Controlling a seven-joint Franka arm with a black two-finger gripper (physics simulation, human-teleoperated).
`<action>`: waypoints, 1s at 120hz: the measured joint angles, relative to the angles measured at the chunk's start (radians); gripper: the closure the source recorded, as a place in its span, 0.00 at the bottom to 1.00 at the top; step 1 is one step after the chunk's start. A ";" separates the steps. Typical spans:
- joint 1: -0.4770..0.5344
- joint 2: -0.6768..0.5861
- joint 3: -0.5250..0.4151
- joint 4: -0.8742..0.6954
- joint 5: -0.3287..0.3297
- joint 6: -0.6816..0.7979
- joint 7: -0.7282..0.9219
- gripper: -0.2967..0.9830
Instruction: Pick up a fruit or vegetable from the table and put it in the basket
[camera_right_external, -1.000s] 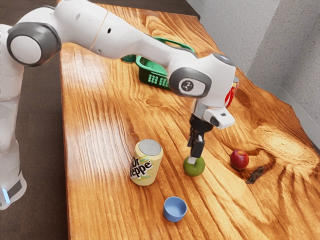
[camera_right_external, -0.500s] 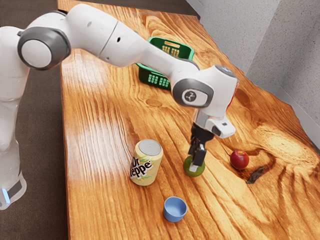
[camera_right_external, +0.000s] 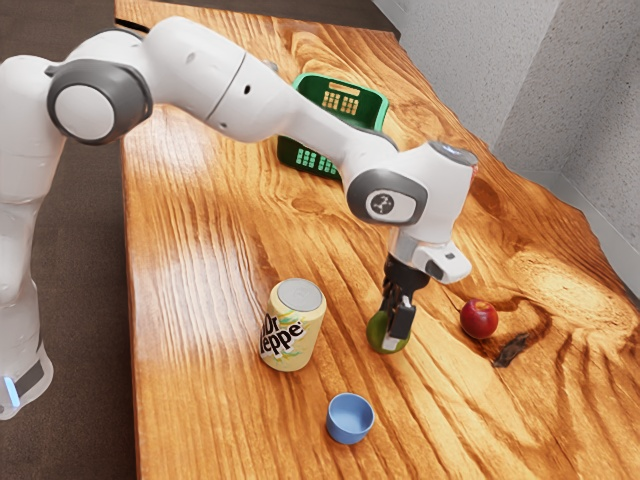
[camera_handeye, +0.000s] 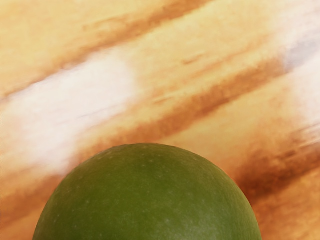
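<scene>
So from where I'm standing this is maybe a third done, if that. The hand (camera_right_external: 392, 330) is right down at the green apple (camera_right_external: 377, 334), so the reaching part looks pretty much sorted. The apple itself seems to be sitting on the tabletop (camera_right_external: 200, 300), between the Dr Pepper can (camera_right_external: 291, 330) and the red apple (camera_right_external: 479, 319), with the little blue cup (camera_right_external: 349, 424) nearby. Left to do, I'd say: get a sure grip, lift, carry it over to the green basket (camera_right_external: 298, 158), let go. The basket's well apart from all this, so the carry is the big chunk. As for the grip, honestly can't tell if it's clamped on the apple or just around it, because the hand covers a good part of the fruit from this side. The wrist view has the apple's rounded top up close, lower part cut off by the edge, so no help there. The arm (camera_right_external: 240, 88) also blocks a bit of the basket, so I can't see all of its inside. And no clue what that dark shrivelled thing (camera_right_external: 511, 349) beside the red apple is, tbh.
</scene>
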 joint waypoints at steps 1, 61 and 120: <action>0.000 0.001 0.000 0.000 0.000 0.001 0.000 0.25; -0.002 0.017 0.003 0.001 0.013 0.033 -0.004 0.37; 0.002 -0.047 0.151 0.161 0.079 -0.022 -0.006 0.45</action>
